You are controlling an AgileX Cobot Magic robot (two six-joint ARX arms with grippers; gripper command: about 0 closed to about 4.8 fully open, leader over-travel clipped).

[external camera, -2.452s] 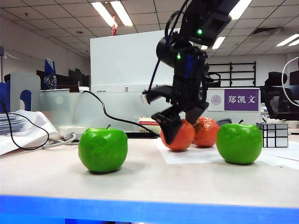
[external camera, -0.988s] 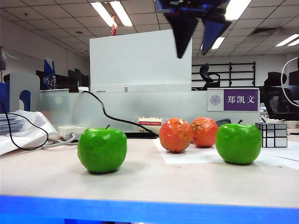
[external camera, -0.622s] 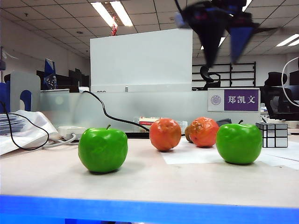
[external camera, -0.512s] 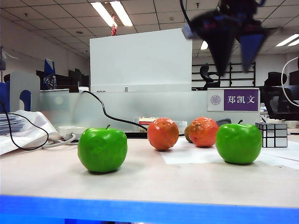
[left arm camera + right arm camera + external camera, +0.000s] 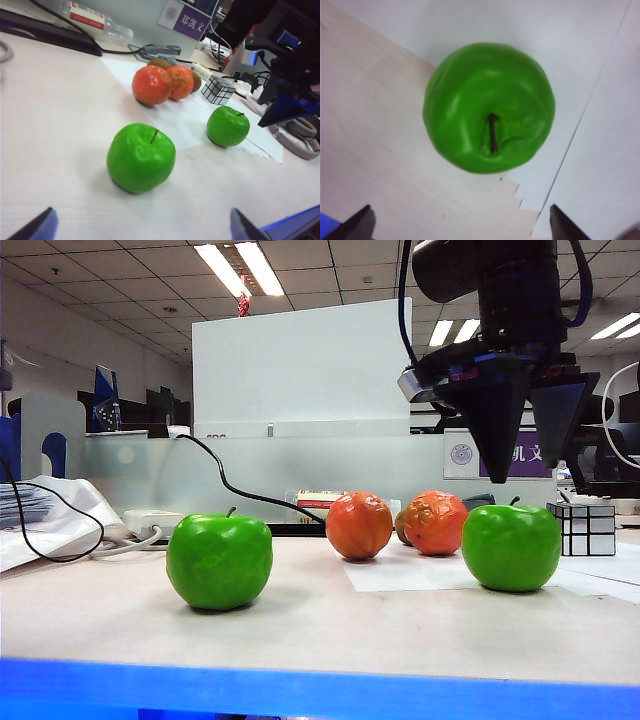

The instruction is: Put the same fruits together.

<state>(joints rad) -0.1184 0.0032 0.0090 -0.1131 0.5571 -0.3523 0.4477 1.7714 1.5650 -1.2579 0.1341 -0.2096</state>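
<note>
The right hand [image 5: 525, 445] is hanging open, its two dark pointed fingers [image 5: 497, 435] spread wide and aimed down, directly above the glossy green faceted plastic apple on the right [image 5: 511, 546]; nothing is lying between them, and they are standing clear of the fruit; the right wrist view is looking straight down on that same apple [image 5: 489, 107], which is sitting between the two finger tips at the frame's corners, its dark stem [image 5: 492, 132] pointing up, half on the white paper sheet [image 5: 600, 150] and half on the pale wooden tabletop [image 5: 375, 150].

The left hand [image 5: 140, 225] is also standing open and empty, held back over the near part of the tabletop, only its blue-tipped fingers [image 5: 37, 225] showing; the second glossy green apple [image 5: 141, 157] is resting just ahead of it, well apart from the first.

Further out, the two orange-red dimpled round fruits [image 5: 359, 525] are sitting near each other at the back, already grouped to my eye; a small brown kiwi [image 5: 402, 527] is peeking from between them; a mirrored puzzle cube [image 5: 582, 528] is standing just beside the right-hand apple.

The risk, I judge, is lying in the apple's slick, rounded facets: fingers closing off-centre or too high could squeeze it out sideways, sending it rolling into the cube or the orange pair; a descent too deep could drag the loose paper.
</note>
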